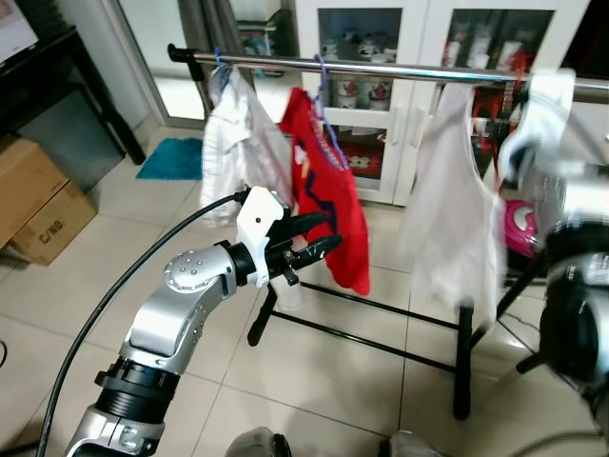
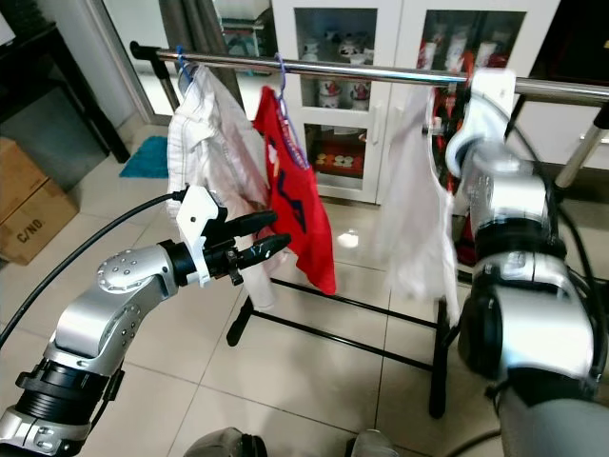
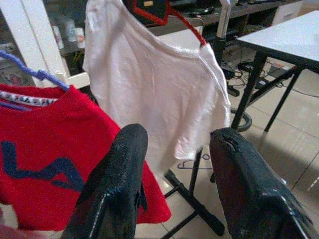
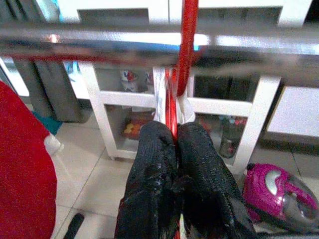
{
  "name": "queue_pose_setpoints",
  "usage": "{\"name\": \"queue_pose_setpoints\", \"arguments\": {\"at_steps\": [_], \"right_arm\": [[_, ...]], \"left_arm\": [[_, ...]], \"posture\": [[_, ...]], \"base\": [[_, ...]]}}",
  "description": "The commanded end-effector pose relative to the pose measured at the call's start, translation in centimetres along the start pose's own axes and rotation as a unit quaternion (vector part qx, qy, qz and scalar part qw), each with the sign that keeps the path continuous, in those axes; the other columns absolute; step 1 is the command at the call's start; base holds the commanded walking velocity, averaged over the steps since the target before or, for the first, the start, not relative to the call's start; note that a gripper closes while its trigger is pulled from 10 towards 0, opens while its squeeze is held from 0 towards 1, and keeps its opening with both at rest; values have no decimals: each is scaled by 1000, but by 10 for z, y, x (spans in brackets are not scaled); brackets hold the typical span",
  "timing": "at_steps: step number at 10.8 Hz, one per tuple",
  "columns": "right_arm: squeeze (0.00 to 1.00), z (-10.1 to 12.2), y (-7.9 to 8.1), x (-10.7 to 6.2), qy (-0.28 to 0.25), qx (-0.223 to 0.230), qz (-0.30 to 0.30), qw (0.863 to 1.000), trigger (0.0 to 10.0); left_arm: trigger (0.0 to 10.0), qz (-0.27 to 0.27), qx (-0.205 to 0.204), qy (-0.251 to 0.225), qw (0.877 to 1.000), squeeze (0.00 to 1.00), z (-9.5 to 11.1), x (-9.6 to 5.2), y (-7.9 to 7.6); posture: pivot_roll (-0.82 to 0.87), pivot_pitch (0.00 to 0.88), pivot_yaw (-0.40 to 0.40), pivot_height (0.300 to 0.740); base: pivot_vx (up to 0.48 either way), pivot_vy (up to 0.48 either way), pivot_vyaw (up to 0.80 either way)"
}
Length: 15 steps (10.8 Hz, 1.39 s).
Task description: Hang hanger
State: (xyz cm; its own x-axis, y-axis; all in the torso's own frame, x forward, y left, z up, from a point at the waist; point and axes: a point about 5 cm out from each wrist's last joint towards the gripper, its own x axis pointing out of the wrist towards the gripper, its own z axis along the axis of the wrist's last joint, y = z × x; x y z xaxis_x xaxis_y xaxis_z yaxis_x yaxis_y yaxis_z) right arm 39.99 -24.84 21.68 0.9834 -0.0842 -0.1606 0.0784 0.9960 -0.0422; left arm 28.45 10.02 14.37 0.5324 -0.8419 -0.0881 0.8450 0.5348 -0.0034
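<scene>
A metal clothes rail (image 2: 362,71) runs across the drying rack at chest height. My right gripper (image 4: 175,130) is raised to the rail and shut on a red hanger (image 4: 187,64), whose stem crosses the rail. A white T-shirt (image 2: 414,209) hangs from that hanger. Left of it hang a red shirt (image 2: 295,200) on a purple hanger and a white shirt (image 2: 205,143) on a blue one. My left gripper (image 1: 328,233) is open and holds nothing, level with the red shirt's lower half and just in front of it.
The rack's black feet and crossbar (image 1: 362,338) stretch over the tiled floor close ahead. Behind stands a white glass-door cabinet (image 1: 400,114). Cardboard boxes (image 1: 38,205) and a black desk (image 1: 57,76) are on the left, a pink appliance (image 1: 519,224) low on the right.
</scene>
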Motion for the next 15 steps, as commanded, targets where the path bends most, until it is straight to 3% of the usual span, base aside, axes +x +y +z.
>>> {"name": "queue_pose_setpoints", "arguments": {"at_steps": [1,3,7,8,9,10,11,13,15], "right_arm": [[0,4,0,1,-9,0,-3,1000,0],[0,-1,4,4,-4,8,5,1000,0],[0,-13,9,6,72,-39,46,996,0],[0,-13,10,6,74,-52,50,995,2980],[0,-7,12,7,51,-55,61,995,10000],[933,-3,10,7,34,-50,61,996,10000],[1000,7,4,4,-7,-33,71,997,10000],[1000,6,-7,-13,-56,-12,124,991,10000],[1000,-20,7,-61,-98,-3,190,977,10000]], "left_arm": [[10000,0,5,2,1000,0,2,-4,0],[10000,2,1,4,1000,0,1,-6,-1],[10000,-15,4,15,1000,0,1,-1,0],[10000,-14,4,16,1000,0,0,-1,0],[10000,1,6,16,1000,0,0,-2,2],[10000,12,8,17,1000,0,0,-3,3],[10000,63,-3,34,997,0,-3,-5,13],[10000,136,-2,1,991,0,4,-8,25],[10000,188,-18,-1,982,0,2,-9,27]], "posture": [[-75,0,104,740],[-74,0,102,740],[-97,0,125,740],[-90,0,118,740],[-82,0,110,740],[-82,0,110,740],[-75,0,103,740],[-81,0,107,740],[-104,0,128,740]], "base": [[0,0,0],[0,0,0],[0,0,0],[0,0,0],[0,0,0],[0,0,0],[0,0,0],[0,0,0],[0,0,0]]}}
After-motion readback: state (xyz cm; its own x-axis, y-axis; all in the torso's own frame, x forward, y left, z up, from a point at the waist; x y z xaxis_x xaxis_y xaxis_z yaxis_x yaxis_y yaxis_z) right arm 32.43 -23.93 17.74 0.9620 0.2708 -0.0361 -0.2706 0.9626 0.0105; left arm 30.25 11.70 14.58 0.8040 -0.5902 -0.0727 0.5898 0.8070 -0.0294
